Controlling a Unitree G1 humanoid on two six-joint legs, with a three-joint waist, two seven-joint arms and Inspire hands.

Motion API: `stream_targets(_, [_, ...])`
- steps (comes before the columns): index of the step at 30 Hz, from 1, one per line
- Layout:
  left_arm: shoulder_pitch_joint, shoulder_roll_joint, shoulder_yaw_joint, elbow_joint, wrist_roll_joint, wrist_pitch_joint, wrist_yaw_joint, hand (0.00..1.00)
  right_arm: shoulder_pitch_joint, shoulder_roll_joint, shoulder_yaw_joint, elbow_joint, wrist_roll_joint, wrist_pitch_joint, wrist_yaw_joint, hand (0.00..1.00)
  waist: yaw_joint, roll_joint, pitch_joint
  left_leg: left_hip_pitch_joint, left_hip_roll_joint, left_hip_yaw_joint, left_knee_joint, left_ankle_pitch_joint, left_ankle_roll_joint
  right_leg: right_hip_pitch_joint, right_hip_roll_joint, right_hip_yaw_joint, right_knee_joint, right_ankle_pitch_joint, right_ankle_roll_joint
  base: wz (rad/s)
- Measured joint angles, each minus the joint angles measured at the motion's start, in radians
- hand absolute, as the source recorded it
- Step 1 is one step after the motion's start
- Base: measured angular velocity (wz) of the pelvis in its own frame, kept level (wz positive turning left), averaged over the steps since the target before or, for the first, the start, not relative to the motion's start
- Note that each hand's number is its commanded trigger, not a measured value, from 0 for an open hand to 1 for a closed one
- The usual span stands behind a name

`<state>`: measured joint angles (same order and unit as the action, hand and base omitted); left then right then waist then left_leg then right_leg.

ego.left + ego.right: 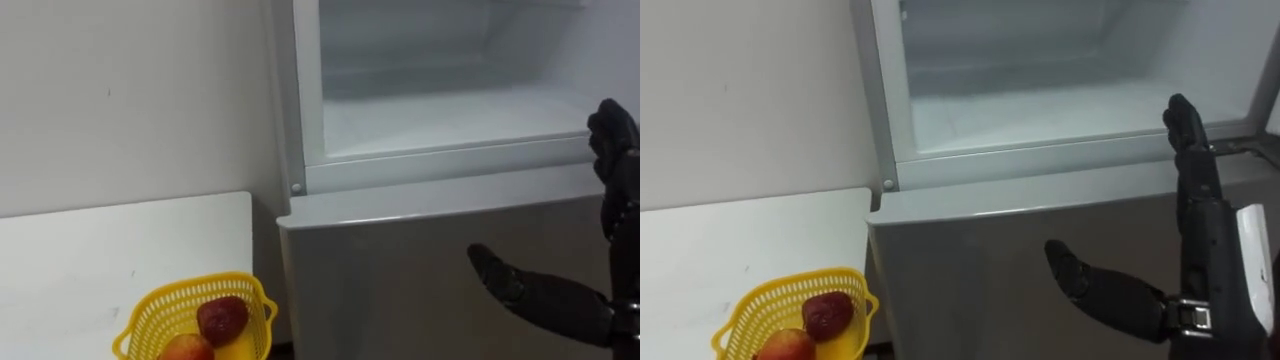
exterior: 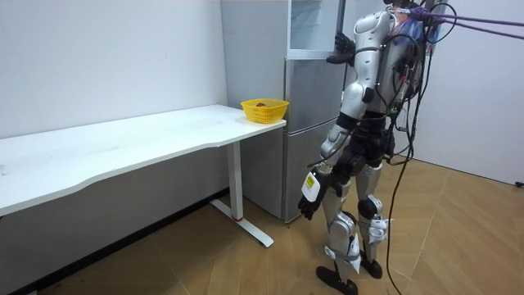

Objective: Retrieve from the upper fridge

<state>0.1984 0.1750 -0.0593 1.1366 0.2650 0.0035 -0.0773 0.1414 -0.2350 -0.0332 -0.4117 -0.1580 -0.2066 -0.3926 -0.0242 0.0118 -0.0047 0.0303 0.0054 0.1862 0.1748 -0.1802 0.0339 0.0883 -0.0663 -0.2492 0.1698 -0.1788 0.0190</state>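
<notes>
Right robot hand (image 1: 1195,230): flat, fingers straight, empty, raised at the right end of the upper fridge compartment (image 1: 1040,115), just above its sill (image 1: 1040,160). Left robot hand (image 2: 309,205) hangs by the hip.

Risk: the shelf looks bare, so a reach in grabs nothing or clips the sill.

Fruit (image 1: 828,312), 2 pieces, sits in the yellow basket (image 1: 780,285) on the table (image 1: 720,240), well left of and below the right robot hand.

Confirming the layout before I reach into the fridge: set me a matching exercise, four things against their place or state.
Things: 1 yellow plastic mesh basket; 2 right robot hand; 3 left robot hand; 4 grey lower fridge door.
States: A shut; B hanging low beside the leg; C on the white table, red fruit inside; D raised at the open upper fridge compartment, fingers straight.
Pairs: 1-C; 2-D; 3-B; 4-A.
</notes>
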Motion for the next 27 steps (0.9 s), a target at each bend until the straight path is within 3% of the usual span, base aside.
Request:
stream_targets(11, [0.008, 0.0, 0.019, 0.013, -0.036, -0.002, 0.009, 0.0, 0.052, 0.001, -0.001, 0.12, -0.004, -0.002, -0.048, 0.0, -0.001, -0.011, 0.005, 0.0, 0.0, 0.003, -0.004, 0.0, 0.0, -0.003, 0.0, 0.002, 0.002, 0.0, 0.0, -0.01])
stream_targets(27, [0.005, 0.01, 0.035, 0.001, -0.037, 0.003, 0.009, 0.0, 0.13, 0.007, 0.014, 0.309, -0.048, 0.004, -0.115, 0.0, -0.001, -0.028, 0.0015, 0.001, -0.002, 0.004, 0.009, -0.002, 0.001, -0.007, -0.001, 0.009, -0.004, -0.001, 0.002, 0.0])
